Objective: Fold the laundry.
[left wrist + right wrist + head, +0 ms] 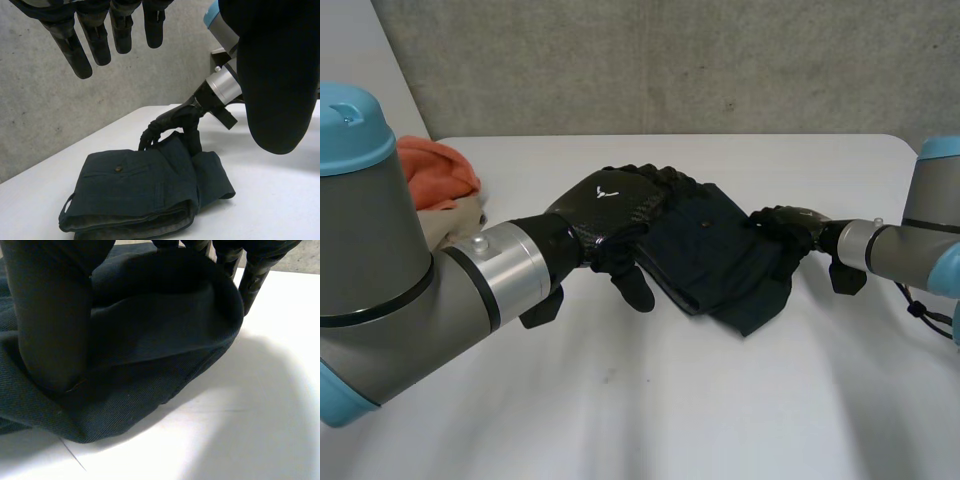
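Note:
Dark navy trousers (720,250) lie folded in a thick bundle at the table's middle, a back-pocket button facing up (130,185). My left hand (610,205) hovers over the bundle's left part, apart from the cloth, with its fingers (95,40) straight and spread: open. My right hand (788,225) is at the bundle's right edge (175,120). Its thumb (50,315) rests on the cloth, and a raised fold of the trousers (150,355) stands between the thumb and the straight fingers (255,275), which are close to the fold.
An orange cloth (435,170) lies heaped on a beige one (460,215) at the table's left, behind my left arm. The white table (720,400) stretches bare in front of the trousers. A grey concrete wall stands behind its far edge.

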You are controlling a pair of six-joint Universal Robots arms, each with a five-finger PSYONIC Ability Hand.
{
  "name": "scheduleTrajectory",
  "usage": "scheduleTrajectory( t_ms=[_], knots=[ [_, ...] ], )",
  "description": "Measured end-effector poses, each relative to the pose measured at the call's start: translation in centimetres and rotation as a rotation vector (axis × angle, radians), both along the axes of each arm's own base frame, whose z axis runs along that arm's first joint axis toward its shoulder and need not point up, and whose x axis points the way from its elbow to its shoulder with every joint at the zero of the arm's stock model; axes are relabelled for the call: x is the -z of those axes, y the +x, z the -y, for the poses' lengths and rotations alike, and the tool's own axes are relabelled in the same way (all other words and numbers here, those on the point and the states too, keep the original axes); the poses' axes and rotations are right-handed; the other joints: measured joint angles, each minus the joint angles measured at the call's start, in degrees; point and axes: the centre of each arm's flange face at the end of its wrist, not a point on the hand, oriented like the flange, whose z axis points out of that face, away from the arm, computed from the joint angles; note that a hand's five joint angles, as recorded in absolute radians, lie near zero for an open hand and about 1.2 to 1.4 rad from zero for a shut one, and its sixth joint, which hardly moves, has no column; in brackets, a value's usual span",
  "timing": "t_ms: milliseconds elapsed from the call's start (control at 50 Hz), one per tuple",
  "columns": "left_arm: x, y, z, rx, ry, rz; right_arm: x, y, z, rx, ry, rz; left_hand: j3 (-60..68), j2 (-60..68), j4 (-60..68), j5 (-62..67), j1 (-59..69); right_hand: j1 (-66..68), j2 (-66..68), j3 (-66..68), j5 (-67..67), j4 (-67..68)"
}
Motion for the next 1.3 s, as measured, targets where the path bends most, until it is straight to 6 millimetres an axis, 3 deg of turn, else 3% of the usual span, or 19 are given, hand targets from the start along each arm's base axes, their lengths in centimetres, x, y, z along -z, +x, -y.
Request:
scheduleTrajectory(
  t_ms=[100, 140, 160, 180, 220, 340, 520, 580, 680, 760, 820, 840, 1080, 1200, 1300],
  knots=[
    [0.0, 0.0, 0.0, 0.000, 0.000, 0.000, 0.3, 0.5, 0.0, 0.003, 0.006, 0.018, 0.00, 0.00, 0.00, 0.00, 0.00, 2.64, 4.33, 5.46, 4.23, 4.22],
    [0.0, 0.0, 0.0, 0.000, 0.000, 0.000, 0.4, 0.9, -0.1, -0.002, 0.007, 0.025, 0.00, 0.00, 0.00, 0.00, 0.00, 15.60, 20.98, 20.39, 18.09, 19.47],
    [0.0, 0.0, 0.0, 0.000, 0.000, 0.000, 0.4, 1.0, -0.1, -0.003, 0.007, 0.026, 0.00, 0.00, 0.00, 0.00, 0.00, 15.60, 20.98, 20.39, 18.09, 19.47],
    [0.0, 0.0, 0.0, -0.001, 0.001, 0.000, 0.4, 1.3, -0.3, -0.009, 0.004, 0.032, 0.00, 0.00, 0.00, 0.00, 0.00, 27.05, 38.03, 33.99, 33.42, 36.33],
    [0.0, 0.0, 0.0, -0.001, 0.001, 0.001, 0.4, 1.7, -0.3, -0.012, -0.004, 0.038, 0.00, 0.00, 0.00, 0.00, 0.00, 33.78, 47.36, 42.44, 41.75, 45.37],
    [0.1, 0.0, 0.0, -0.001, 0.003, 0.002, -0.3, 2.2, 0.5, 0.010, -0.044, 0.078, 0.00, 0.00, 0.00, 0.00, 0.00, 37.02, 50.74, 47.09, 42.52, 50.78],
    [0.2, 0.0, 0.0, 0.000, 0.002, 0.001, -1.9, 1.0, 4.7, 0.196, -0.146, 0.197, 0.00, 0.00, 0.00, 0.00, 0.00, 37.08, 50.69, 47.28, 42.52, 51.00],
    [0.2, 0.0, -0.1, 0.001, 0.002, 0.001, -2.3, -0.8, 6.5, 0.299, -0.189, 0.210, 0.00, 0.00, 0.00, 0.00, 0.00, 37.08, 50.69, 47.75, 42.52, 51.66],
    [0.2, 0.0, -0.1, 0.002, 0.002, 0.001, -2.8, -5.9, 9.4, 0.488, -0.261, 0.199, 0.00, 0.00, 0.00, 0.00, 0.00, 37.08, 51.23, 48.90, 42.52, 52.66],
    [0.2, 0.0, -0.2, 0.003, 0.001, 0.001, -3.1, -9.6, 10.9, 0.582, -0.300, 0.186, 0.00, 0.00, 0.00, 0.00, 0.00, 37.08, 51.51, 49.50, 42.52, 53.16],
    [0.2, 0.0, -0.2, 0.004, 0.001, 0.001, -3.2, -10.8, 11.3, 0.606, -0.313, 0.182, 0.00, 0.00, 0.00, -0.01, 0.00, 37.08, 51.51, 49.66, 42.53, 53.24],
    [0.1, -0.1, -0.2, 0.005, 0.001, 0.000, -3.1, -12.4, 11.9, 0.632, -0.332, 0.180, 0.00, 0.00, 0.00, 0.00, 0.00, 37.08, 51.51, 49.66, 42.53, 53.24],
    [0.2, -0.1, -0.4, 0.009, 0.003, 0.002, -2.2, -17.9, 13.2, 0.619, -0.365, 0.181, 0.00, 0.00, 0.00, 0.00, 0.00, 37.08, 51.83, 49.96, 42.53, 53.44],
    [0.3, -0.1, -0.4, 0.009, 0.005, 0.004, -1.9, -21.1, 13.4, 0.632, -0.398, 0.102, 0.00, 0.00, 0.00, 0.00, 0.00, 37.08, 51.83, 49.97, 42.54, 53.44],
    [0.3, -0.1, -0.4, 0.009, 0.006, 0.005, -1.2, -22.7, 13.2, 0.636, -0.406, 0.021, 0.00, 0.00, 0.00, 0.00, 0.00, 37.08, 51.83, 49.97, 42.53, 53.44]
  ],
)
